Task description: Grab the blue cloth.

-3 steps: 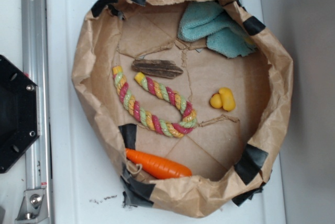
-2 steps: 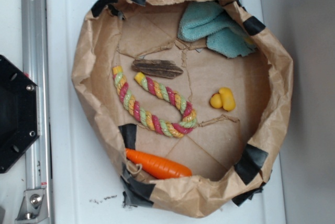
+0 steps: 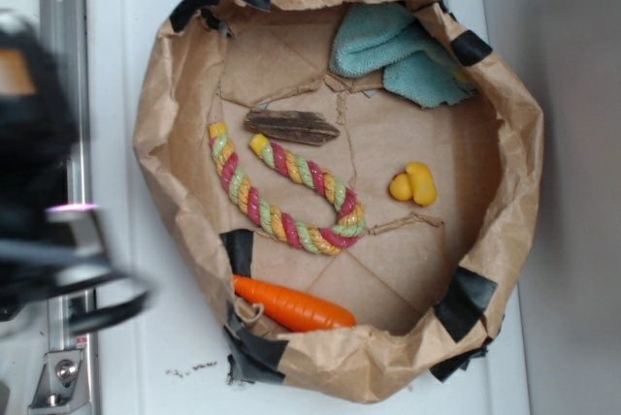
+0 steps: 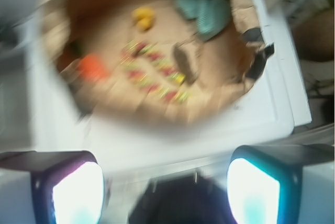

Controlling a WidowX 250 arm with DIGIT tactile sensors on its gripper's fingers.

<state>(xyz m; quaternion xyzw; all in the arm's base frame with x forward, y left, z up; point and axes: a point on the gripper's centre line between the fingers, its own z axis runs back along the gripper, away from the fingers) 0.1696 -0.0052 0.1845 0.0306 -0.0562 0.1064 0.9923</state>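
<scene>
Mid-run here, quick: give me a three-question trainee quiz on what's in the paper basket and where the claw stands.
1. True or false: the claw is already closed on the blue cloth.
2. Which lies closest to the wooden stick? A) orange carrot B) rope toy C) yellow toy
3. Fill in: the blue cloth sits against the paper basket's ____ wall in the exterior view.

Key: 1 false, its jaws stand apart, outside the basket. 2 B. 3 top.
</scene>
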